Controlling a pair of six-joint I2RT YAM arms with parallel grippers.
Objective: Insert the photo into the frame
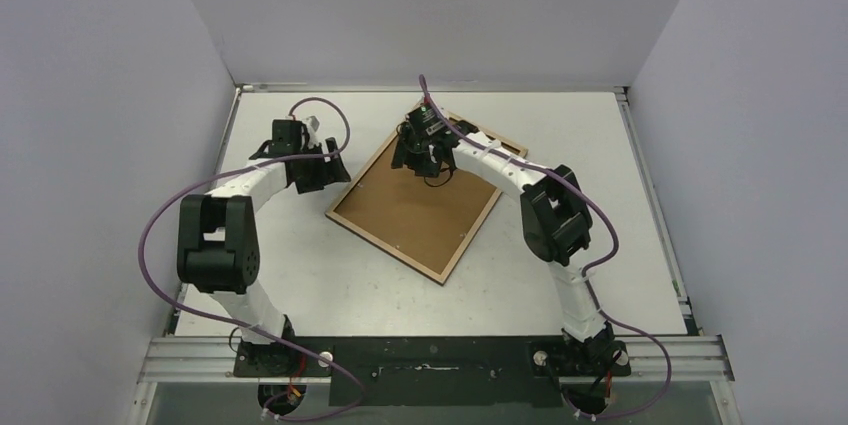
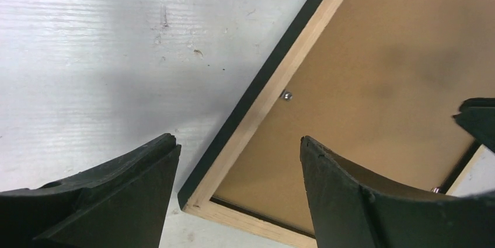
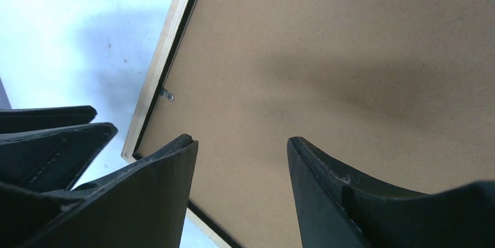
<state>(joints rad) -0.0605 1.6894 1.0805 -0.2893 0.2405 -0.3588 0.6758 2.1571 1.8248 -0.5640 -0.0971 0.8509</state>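
The frame (image 1: pixel 388 249) lies face down on the white table, light wood back rim up, black edge outside. The plain brown backing board (image 1: pixel 415 210) fills its opening. The photo is not visible in any view. My left gripper (image 1: pixel 335 171) is open and empty, hovering over the frame's left corner; in the left wrist view (image 2: pixel 238 140) the wood rim (image 2: pixel 274 96) passes between its fingers. My right gripper (image 1: pixel 432 167) is open and empty above the board near the far edge; its own view (image 3: pixel 240 140) shows mostly board (image 3: pixel 350 55) between the fingers.
A small metal retaining tab (image 2: pixel 286 95) sits on the rim's inner edge, also seen in the right wrist view (image 3: pixel 167 94). The left gripper's fingers (image 3: pixel 46 137) show beside the frame's corner. Grey walls enclose the table on three sides.
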